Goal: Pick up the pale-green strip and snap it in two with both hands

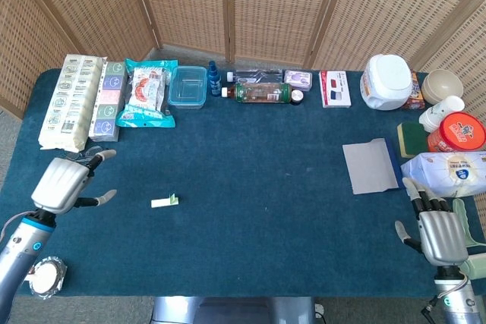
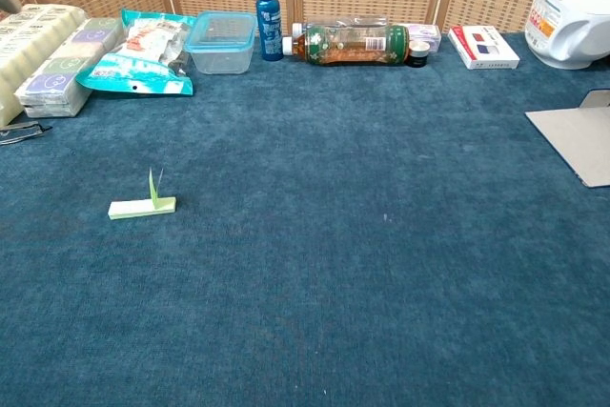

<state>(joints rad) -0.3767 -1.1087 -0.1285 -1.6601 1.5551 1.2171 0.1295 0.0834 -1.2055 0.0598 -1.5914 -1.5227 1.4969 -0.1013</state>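
Observation:
The pale-green strip [image 1: 164, 202] lies flat on the blue table cloth left of centre, with a small flap sticking up at its right end; the chest view shows the strip [image 2: 142, 207] at the left. My left hand [image 1: 62, 184] hovers to the left of the strip, fingers spread, holding nothing. Near the table's front right corner, my right hand [image 1: 438, 233] is open, back up, far from the strip. Only a left fingertip shows in the chest view.
Along the back edge stand a tissue pack [image 1: 71, 100], snack bag [image 1: 144, 94], clear box [image 1: 187, 86], spray bottle [image 1: 214, 78], lying drink bottle [image 1: 261, 92] and white jug [image 1: 387, 81]. Glasses [image 1: 85, 155] lie beside the left hand. A grey card [image 1: 370, 166] and wipes pack [image 1: 453, 172] sit right.

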